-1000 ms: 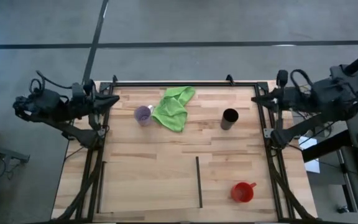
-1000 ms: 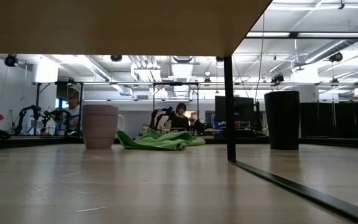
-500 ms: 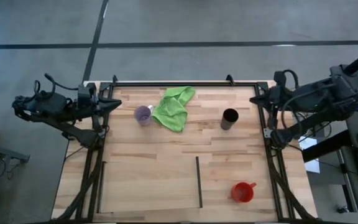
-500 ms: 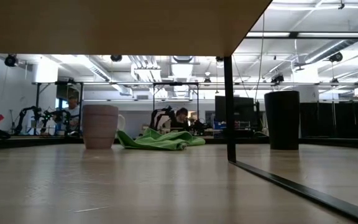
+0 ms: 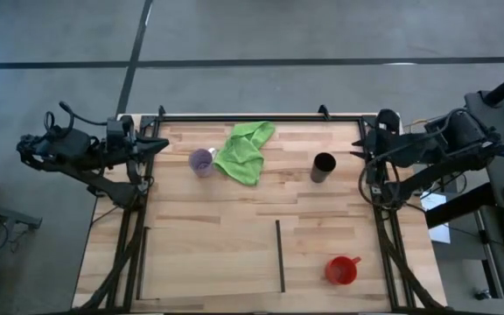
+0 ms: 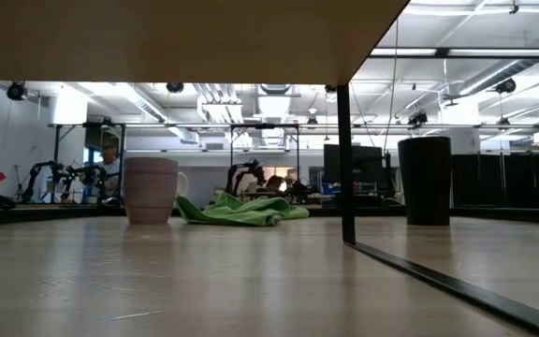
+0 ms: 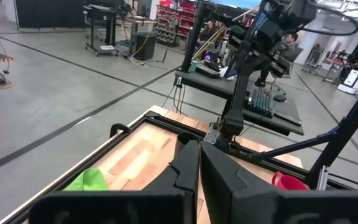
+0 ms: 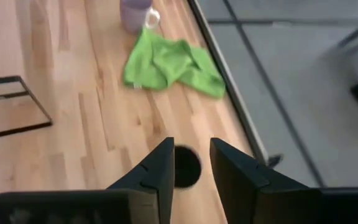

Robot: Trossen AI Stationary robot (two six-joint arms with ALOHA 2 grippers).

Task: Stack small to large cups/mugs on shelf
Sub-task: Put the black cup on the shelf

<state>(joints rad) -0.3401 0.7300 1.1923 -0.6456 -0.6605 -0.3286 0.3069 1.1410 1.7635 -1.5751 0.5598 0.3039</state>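
Observation:
The purple cup (image 5: pixel 202 161) stands on its base at the table's far left, beside the green cloth (image 5: pixel 246 150). The black handleless cup (image 5: pixel 323 166) stands upright at the far right. The red mug (image 5: pixel 342 270) stands at the near right. The shelf (image 5: pixel 208 258) lies at the near middle, between thin black bars. My left gripper (image 5: pixel 163 144) hovers shut at the table's left edge, short of the purple cup. My right gripper (image 5: pixel 357 150) hovers open at the right edge. In the right wrist view the black cup (image 8: pixel 187 168) shows between its fingers, farther off.
A black metal frame (image 5: pixel 261 117) runs around the tabletop. The shelf's upright bar (image 6: pixel 345 164) and its board (image 6: pixel 185 37) show close in the low view. Bare wood lies between the cups and the shelf.
My right arm has dipped at the table's right edge, and its gripper has come a little way toward the black cup. The cups and the cloth have not moved.

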